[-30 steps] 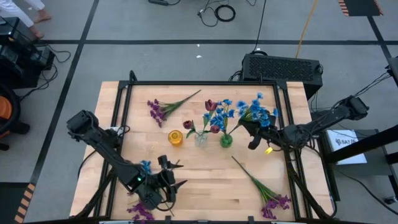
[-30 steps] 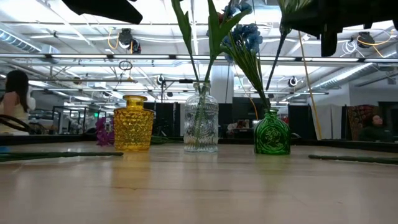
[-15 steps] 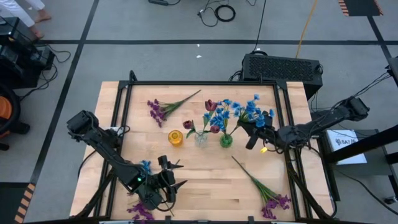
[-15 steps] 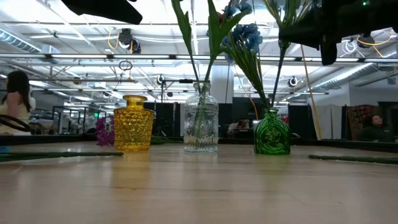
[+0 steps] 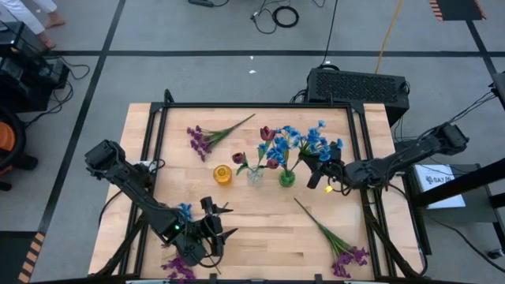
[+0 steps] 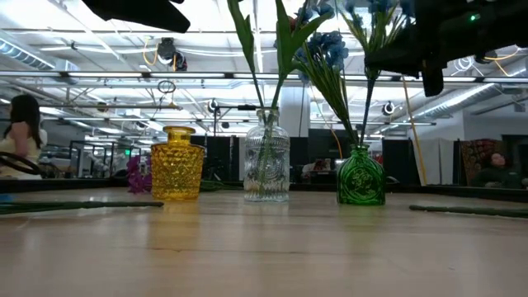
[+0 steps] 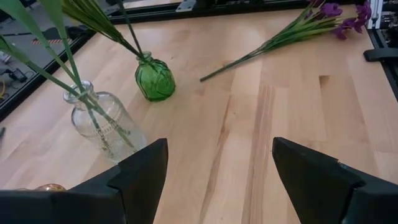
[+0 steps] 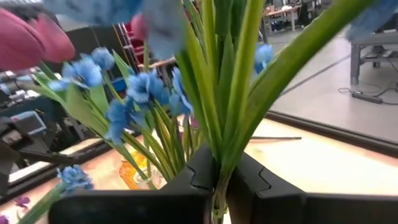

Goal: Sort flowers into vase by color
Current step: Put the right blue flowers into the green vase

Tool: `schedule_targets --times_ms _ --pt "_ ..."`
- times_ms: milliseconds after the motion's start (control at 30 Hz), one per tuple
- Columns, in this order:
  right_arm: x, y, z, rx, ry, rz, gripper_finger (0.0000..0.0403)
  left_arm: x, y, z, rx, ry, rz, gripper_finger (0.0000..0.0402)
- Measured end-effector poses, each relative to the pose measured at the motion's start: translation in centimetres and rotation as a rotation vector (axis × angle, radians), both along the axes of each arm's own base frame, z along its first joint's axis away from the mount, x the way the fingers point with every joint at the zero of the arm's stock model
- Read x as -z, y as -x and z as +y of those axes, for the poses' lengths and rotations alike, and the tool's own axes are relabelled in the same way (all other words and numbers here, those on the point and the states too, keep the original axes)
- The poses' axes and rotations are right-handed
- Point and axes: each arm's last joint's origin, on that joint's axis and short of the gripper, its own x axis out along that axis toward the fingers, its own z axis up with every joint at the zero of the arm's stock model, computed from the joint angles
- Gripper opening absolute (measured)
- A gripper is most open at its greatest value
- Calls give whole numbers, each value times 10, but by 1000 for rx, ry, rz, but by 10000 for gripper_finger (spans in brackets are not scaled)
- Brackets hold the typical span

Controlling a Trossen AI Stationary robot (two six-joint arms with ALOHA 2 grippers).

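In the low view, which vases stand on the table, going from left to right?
Yellow vase → clear glass vase, which holds green stems → green vase, which holds blue flowers.

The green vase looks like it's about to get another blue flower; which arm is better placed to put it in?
The right. Its gripper already holds a blue flower just beside the green vase, stem hanging near the neck. The left gripper sits open and empty at the table's near edge.
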Motion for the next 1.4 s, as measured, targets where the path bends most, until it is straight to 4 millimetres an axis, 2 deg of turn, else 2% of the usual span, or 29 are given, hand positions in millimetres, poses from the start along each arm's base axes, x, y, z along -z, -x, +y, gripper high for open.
schedule_targets --times_ms 867,1067,1400 --pt "19 -13 1 -27 -18 79 37 0 0 0 0 -5 4 292" --pt "19 -13 0 -26 -27 80 103 2 0 2 -3 -7 6 292" --pt "20 -13 0 -49 -16 94 243 23 8 10 -56 34 24 292"
